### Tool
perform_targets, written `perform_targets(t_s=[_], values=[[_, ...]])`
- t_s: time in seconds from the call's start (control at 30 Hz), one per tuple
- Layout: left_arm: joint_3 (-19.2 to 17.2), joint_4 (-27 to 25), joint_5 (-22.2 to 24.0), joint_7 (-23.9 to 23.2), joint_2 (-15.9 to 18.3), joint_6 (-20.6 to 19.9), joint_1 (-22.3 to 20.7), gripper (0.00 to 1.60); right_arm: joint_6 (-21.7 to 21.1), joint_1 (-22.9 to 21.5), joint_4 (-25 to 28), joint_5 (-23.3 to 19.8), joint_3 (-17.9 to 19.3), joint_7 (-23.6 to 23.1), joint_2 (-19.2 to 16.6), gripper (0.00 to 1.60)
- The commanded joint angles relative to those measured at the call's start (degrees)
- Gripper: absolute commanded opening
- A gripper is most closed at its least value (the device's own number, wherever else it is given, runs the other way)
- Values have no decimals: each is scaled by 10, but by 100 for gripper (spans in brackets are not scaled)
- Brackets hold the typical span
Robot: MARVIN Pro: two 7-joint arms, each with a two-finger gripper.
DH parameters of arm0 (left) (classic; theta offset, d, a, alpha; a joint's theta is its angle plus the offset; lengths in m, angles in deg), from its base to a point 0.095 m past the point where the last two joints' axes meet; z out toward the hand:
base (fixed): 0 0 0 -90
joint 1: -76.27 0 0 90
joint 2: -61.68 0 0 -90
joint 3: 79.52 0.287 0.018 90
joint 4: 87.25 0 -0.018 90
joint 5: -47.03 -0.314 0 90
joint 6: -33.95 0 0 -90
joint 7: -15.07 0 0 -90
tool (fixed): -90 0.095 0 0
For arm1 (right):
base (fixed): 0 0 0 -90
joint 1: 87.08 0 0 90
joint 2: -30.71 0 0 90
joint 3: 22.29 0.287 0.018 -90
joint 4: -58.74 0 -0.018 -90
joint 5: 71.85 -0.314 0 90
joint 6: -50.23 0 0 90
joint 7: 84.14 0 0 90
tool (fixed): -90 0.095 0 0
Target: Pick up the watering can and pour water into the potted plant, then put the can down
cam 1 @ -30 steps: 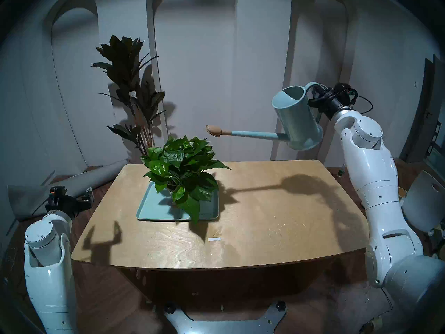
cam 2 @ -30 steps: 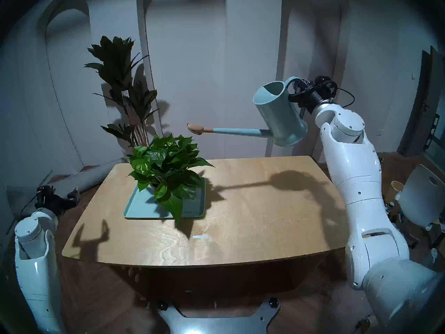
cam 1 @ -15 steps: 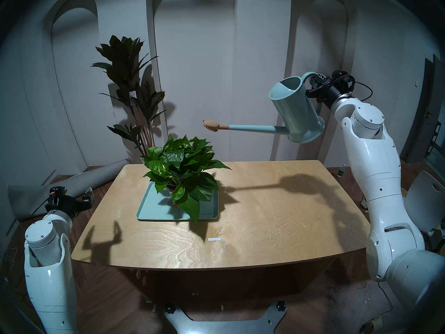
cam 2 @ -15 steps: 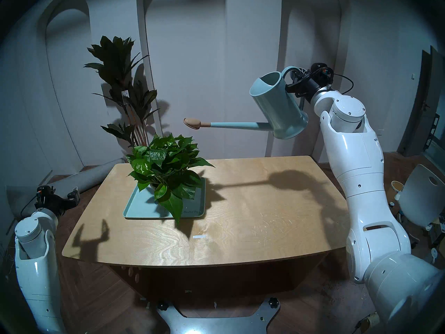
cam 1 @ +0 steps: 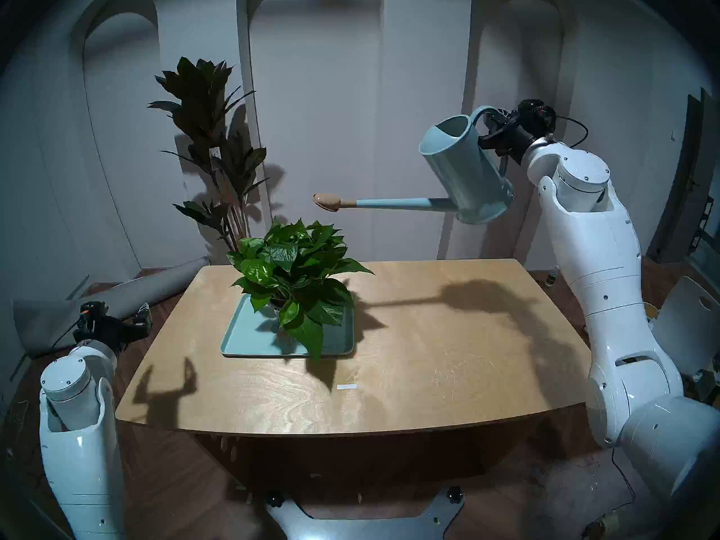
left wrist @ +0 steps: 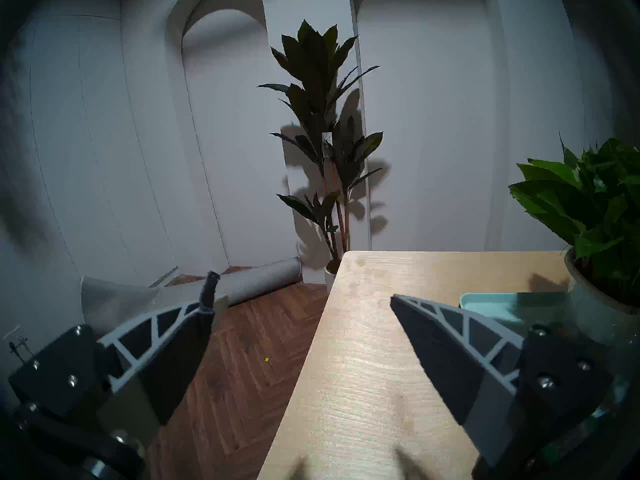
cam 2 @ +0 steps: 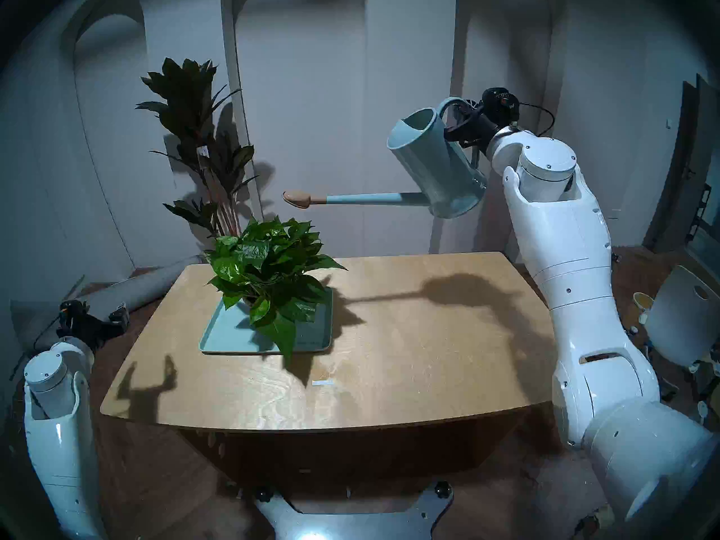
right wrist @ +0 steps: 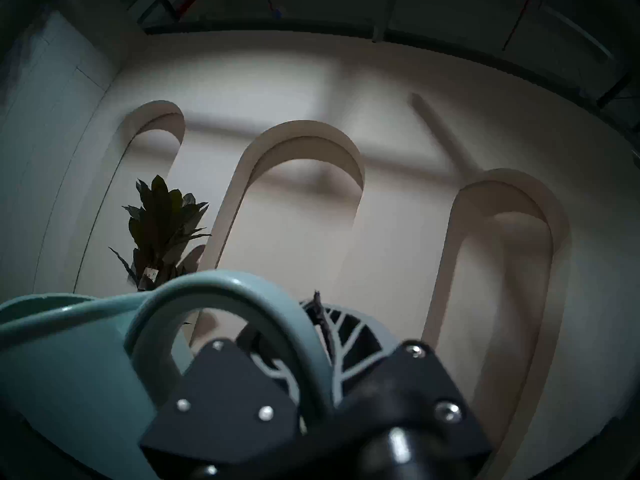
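Head views: right gripper (cam 1: 491, 127) is clamped on the loop handle of the can (cam 1: 465, 169), held high at right of frame, well above the table (cam 1: 428, 332). Compared with a second ago the can sits further left and a little higher in frame, and is tipped more; the spout now runs about level, its tan rose (cam 1: 326, 202) shifted left toward the plant (cam 1: 296, 266). The can's shadow on the tabletop has slid left too.

Reading: carry toward the plant is under way, pour not begun. No water visible at the rose. Rose looks above and slightly right of the leaf crown, not yet over the middle; more leftward travel and tilt likely needed.

Plant stands on a pale tray (cam 1: 241, 342), centre-left of the table. Left gripper (left wrist: 304, 316) idles by the table's left edge, jaws wide apart, holding nothing.

Right wrist view alone shows the grip close up: fingers (right wrist: 349, 334) either side of the handle, closed on it. It shows neither spout nor potted plant, only wall arches and the tall dark plant (right wrist: 162, 226).

Left wrist view alone shows the pot (left wrist: 599, 309) under the leaves, hidden in head views. It misses the can entirely.
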Motion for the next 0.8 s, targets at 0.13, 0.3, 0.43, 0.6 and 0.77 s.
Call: perform_targets(t_s=[0.13,0.3,0.43,0.6,0.77], values=[[0,-9,0,-1,4,3,-5,160,-8,-67,40,32,-4,3,12,0],[0,-10,0,-1,4,3,-5,160,-17,-78,38,49,-9,2,18,0],[0,-10,0,-1,4,3,-5,160,-23,-85,35,61,-14,2,25,0],[0,-10,0,-1,4,3,-5,160,-31,-100,28,76,-21,2,36,0],[0,-9,0,-1,4,3,-5,160,-39,-108,20,89,-28,3,49,0]])
